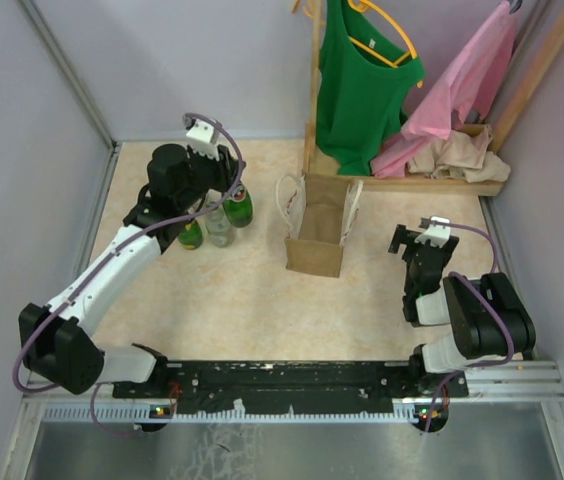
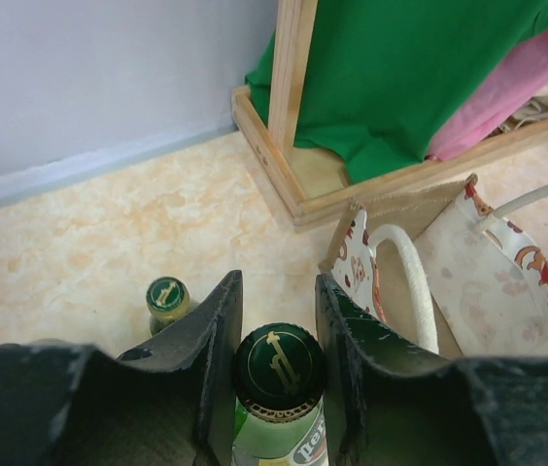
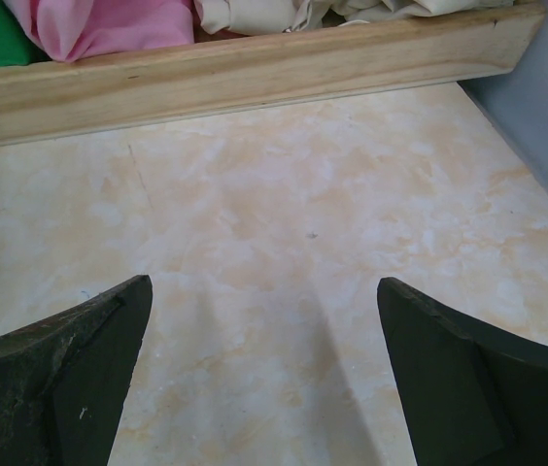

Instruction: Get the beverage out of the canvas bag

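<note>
left gripper (image 2: pixel 277 316) closed around neck of green beverage bottle (image 2: pixel 279 374), outside canvas bag (image 1: pixel 318 235) and to its left, beside two other bottles (image 1: pixel 191 236); bag upright, mouth open, white handles (image 1: pixel 288 195) at its sides, near wooden rack (image 1: pixel 402 183); right gripper (image 3: pixel 264 330) jaws wide apart over marbled tabletop (image 3: pixel 284 194), right of bag.

Glossy green glass bottle (image 2: pixel 277 383), matt tan canvas bag (image 1: pixel 317 245), bare wooden rack (image 3: pixel 255 73)
</note>
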